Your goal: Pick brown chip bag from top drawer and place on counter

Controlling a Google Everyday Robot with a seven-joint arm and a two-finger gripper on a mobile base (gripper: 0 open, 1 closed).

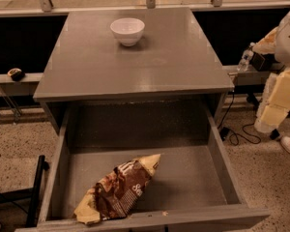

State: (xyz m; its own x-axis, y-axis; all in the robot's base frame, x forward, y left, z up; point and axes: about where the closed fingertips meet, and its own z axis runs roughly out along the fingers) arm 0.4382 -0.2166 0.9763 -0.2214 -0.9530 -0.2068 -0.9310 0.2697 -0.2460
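Now — brown chip bag (118, 190) crinkled, glossy, cream-ended | gripper (275, 105) far right, grip unclear

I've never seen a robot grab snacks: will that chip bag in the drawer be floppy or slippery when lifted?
Probably light and floppy: the bag looks crinkled, so it may sag or crunch. Its glossy skin could slip. The hand is at the right edge, beside the counter, away from the drawer.

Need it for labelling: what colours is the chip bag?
Chip bag: dark brown, cream-yellow ends; camera view. Gripper at right edge.
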